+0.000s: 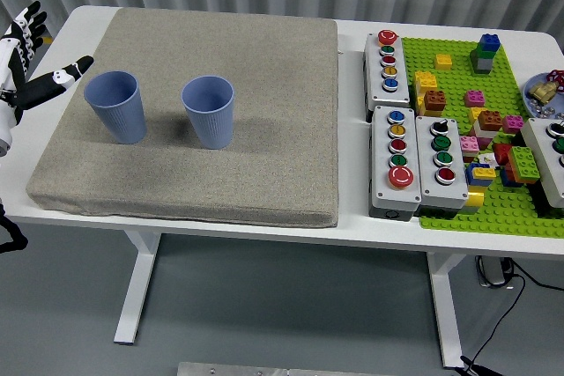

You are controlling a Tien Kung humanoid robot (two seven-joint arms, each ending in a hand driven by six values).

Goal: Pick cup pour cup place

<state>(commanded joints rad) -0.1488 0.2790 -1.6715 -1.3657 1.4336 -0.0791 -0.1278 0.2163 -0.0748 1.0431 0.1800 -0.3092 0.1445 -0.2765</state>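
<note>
Left hand: the left hand (26,63) was at the left edge of the view, over the table's left side, fingers spread and holding nothing.
Thumb: one finger (70,70) pointed right toward the left cup, close to its rim but apart from it.
Left cup: a blue cup (115,106) stood upright on the grey mat, just right of the hand.
Right cup: a second blue cup (209,111) stood upright on the mat, right of the first, the two apart.
Mat: the grey mat (220,182) covered the left and middle of the white table (352,228).
Button boxes: four grey button boxes (418,159) lay right of the mat, one behind, two side by side in front and one at the right edge of the view.
Baseplate: a green brick plate (502,209) with loose coloured bricks (484,53) lay at the table's right side.
Right hand: only its tip visible at the bottom right of the view.
</note>
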